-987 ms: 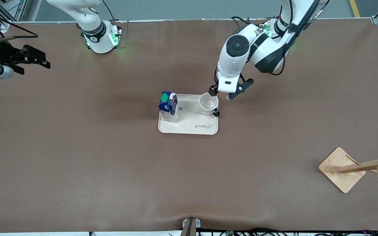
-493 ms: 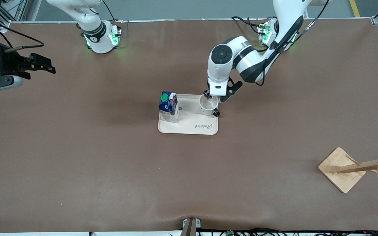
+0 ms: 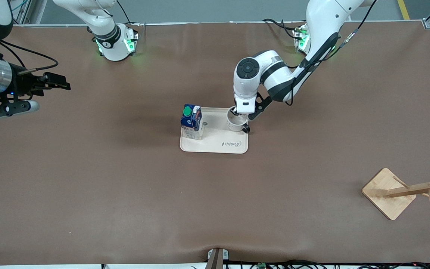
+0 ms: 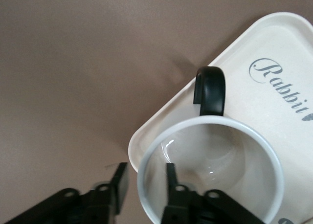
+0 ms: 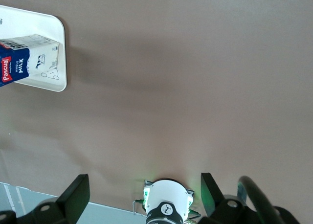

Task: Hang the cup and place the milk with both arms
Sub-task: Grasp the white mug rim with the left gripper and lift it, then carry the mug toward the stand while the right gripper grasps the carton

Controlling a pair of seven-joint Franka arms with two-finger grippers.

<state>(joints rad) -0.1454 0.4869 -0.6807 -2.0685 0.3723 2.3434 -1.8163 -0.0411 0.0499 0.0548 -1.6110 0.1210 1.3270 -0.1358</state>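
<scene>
The white cup [image 3: 237, 121] stands on the cream tray [image 3: 215, 145], at the tray's corner toward the left arm, its black handle [image 4: 210, 89] out over the tray's rim. My left gripper [image 3: 238, 112] is down at the cup's rim, partly open. One of its fingers [image 4: 120, 185] is outside the wall and the other is inside the cup [image 4: 215, 158], with a gap still showing. The milk [image 3: 192, 122] stands upright at the tray's other end. My right gripper [image 3: 50, 93] hangs open and empty over the table's right-arm end; the milk [image 5: 29, 57] shows at the edge of its wrist view.
A wooden cup rack [image 3: 405, 192] stands toward the left arm's end of the table, nearer the front camera than the tray. The right arm's base [image 5: 166, 204] shows between the right gripper's [image 5: 144, 185] fingers. Brown tabletop [image 3: 125, 186] lies all round the tray.
The left arm has moved toward the tray and come down onto the cup's rim, its fingers narrowing around the wall. The right gripper has drifted toward the tray and stayed open.
</scene>
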